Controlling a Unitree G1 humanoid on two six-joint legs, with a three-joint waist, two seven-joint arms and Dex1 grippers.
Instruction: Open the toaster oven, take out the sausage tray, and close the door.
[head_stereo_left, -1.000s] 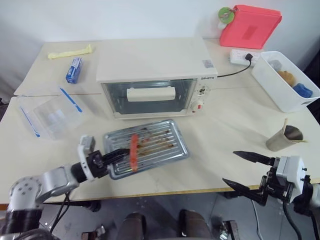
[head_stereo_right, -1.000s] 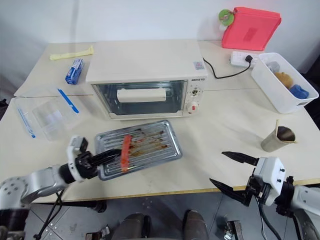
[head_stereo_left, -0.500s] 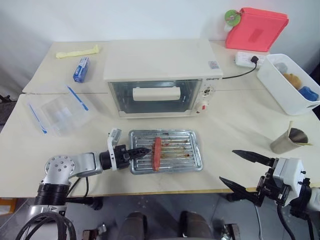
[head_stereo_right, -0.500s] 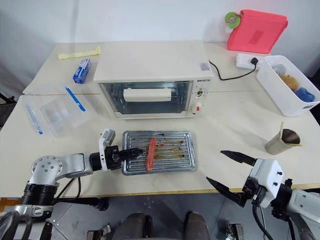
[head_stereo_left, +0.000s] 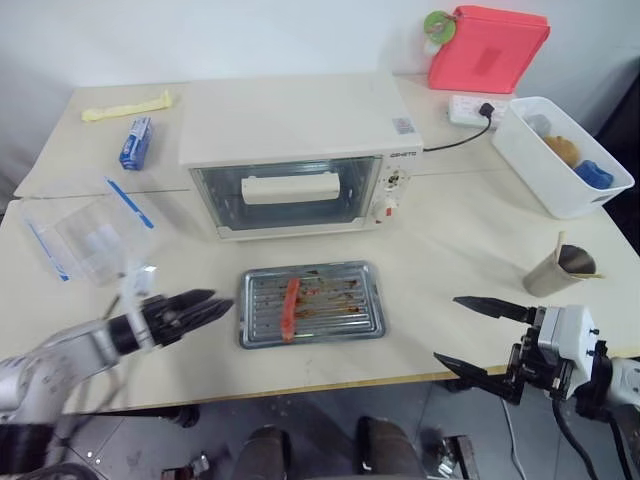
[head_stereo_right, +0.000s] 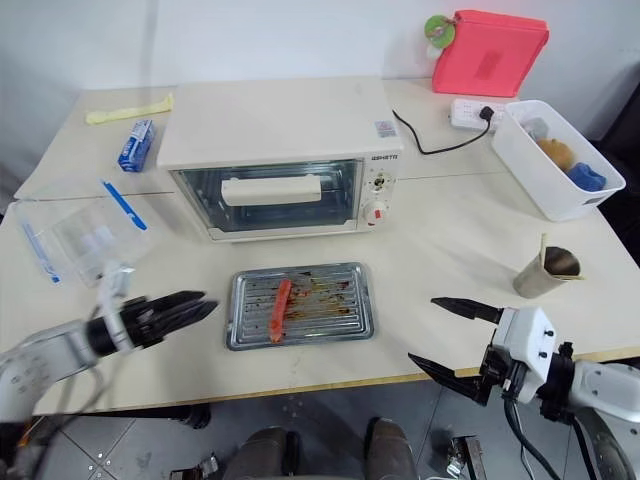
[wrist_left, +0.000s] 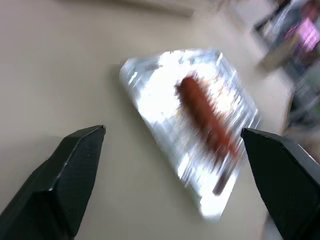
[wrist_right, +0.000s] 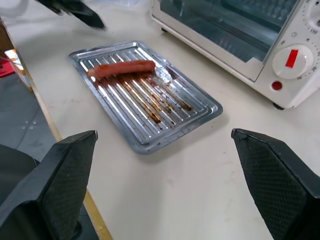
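Note:
The cream-white toaster oven (head_stereo_left: 290, 140) stands at the middle back of the table, its glass door (head_stereo_left: 290, 198) shut and the bar handle (head_stereo_left: 290, 188) across it. In front of it the silver sausage tray (head_stereo_left: 340, 310) lies flat on the table with one red sausage (head_stereo_left: 291, 307) in its left half. My left gripper (head_stereo_left: 220, 304) is open and hovers just left of the tray, clear of its rim. In the left wrist view its black fingers (wrist_left: 65, 180) spread wide toward the tray (wrist_left: 165, 105). My right gripper (head_stereo_left: 447, 329) is open and holds nothing near the table's front right edge.
A clear plastic box with blue clips (head_stereo_left: 85, 225) sits at the left. A white bin (head_stereo_left: 560, 160), a metal cup (head_stereo_left: 558, 270), a red pouch (head_stereo_left: 488, 45) and a power strip (head_stereo_left: 468, 108) stand at the right. A blue packet (head_stereo_left: 135, 142) and yellow cloth (head_stereo_left: 125, 103) lie back left.
My left gripper has opened, let go of the tray's left rim and drawn back to the left. The tray now rests square in front of the oven. The right gripper kept still.

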